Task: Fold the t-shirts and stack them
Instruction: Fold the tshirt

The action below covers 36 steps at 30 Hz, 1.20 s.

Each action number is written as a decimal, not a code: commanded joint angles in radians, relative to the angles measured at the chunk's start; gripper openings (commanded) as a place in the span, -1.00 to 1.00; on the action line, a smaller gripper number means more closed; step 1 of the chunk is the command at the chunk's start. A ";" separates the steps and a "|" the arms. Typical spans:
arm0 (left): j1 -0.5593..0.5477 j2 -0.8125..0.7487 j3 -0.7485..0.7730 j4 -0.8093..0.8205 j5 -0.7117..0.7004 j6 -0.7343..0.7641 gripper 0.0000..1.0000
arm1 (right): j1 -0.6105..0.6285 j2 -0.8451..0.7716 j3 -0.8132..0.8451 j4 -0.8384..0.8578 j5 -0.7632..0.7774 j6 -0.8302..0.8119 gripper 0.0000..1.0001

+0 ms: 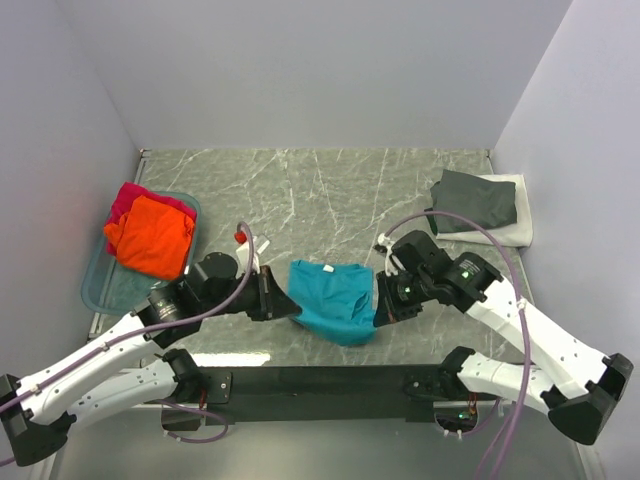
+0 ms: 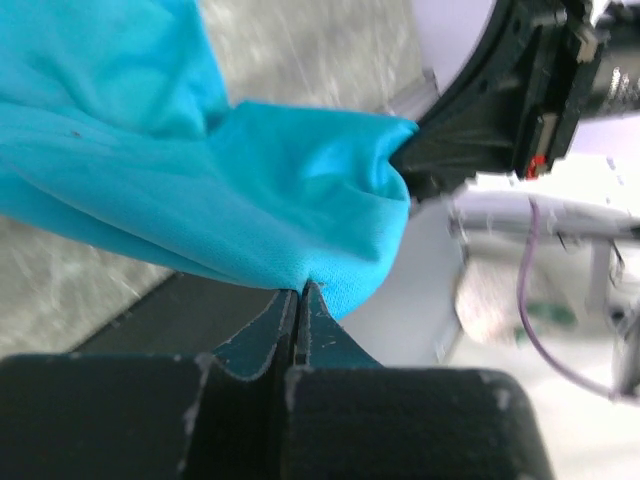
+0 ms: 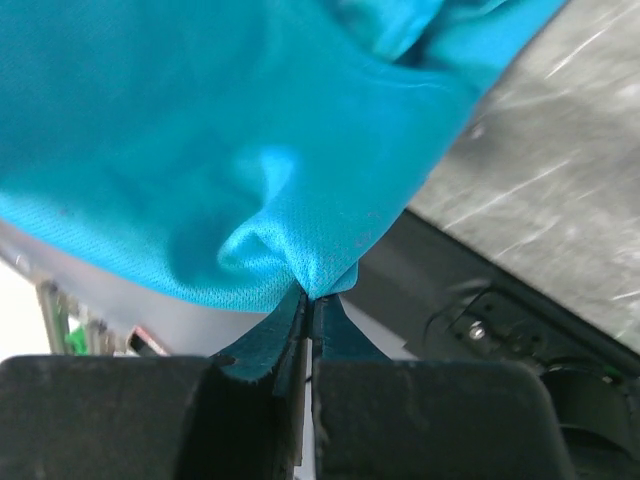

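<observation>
Tension across the cloth is what matters in this step. The teal t-shirt [image 1: 332,298] is bunched between the two arms over the near middle of the bench [image 1: 300,190]; whether its far part rests on the marbled surface or hangs just above it cannot be told. The left end effector [image 1: 283,303] is closed on a pinch of the shirt's left edge, and the right end effector [image 1: 380,305] is closed on a pinch of its right edge. Both wrist views show the fingers pressed together with teal fabric puckering out from the tips. By the look of it, the shirt is mid-fold, its held hem end being brought over toward the collar.

To do this well, the arms should probably draw the hem evenly over toward the collar, yet not so hard that the cloth pulls free. Each grip holds only a little fabric, so slipping seems the main risk. Laying the shirt down farther from the near edge would leave room to finish the fold. The dark grey t-shirt [image 1: 475,200] lies on the white t-shirt [image 1: 520,225] at the far right corner, likely the stack to join. The orange t-shirt [image 1: 150,238] and magenta-red t-shirt [image 1: 127,198] sit in the tub [image 1: 95,285] at the left.
</observation>
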 commanded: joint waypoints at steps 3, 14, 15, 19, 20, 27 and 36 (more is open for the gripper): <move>-0.002 0.027 0.001 0.081 -0.198 -0.021 -0.99 | -0.070 0.063 0.027 0.113 0.084 -0.059 -1.00; 0.113 0.188 -0.063 0.210 -0.202 -0.009 -0.99 | -0.212 0.252 0.047 0.277 0.120 -0.127 -1.00; 0.122 0.200 -0.066 0.239 -0.199 -0.007 -0.99 | -0.219 0.269 0.050 0.288 0.110 -0.137 -1.00; 0.173 0.296 -0.069 0.297 -0.168 0.025 -0.99 | -0.247 0.364 0.061 0.334 0.097 -0.160 -1.00; 0.194 0.313 -0.069 0.309 -0.162 0.030 -0.99 | -0.258 0.402 0.065 0.349 0.092 -0.165 -1.00; 0.277 0.487 -0.043 0.385 -0.091 0.074 -0.99 | -0.296 0.565 0.105 0.391 0.072 -0.205 -1.00; 0.346 0.648 -0.022 0.487 -0.062 0.088 -0.99 | -0.327 0.715 0.194 0.412 0.071 -0.225 -1.00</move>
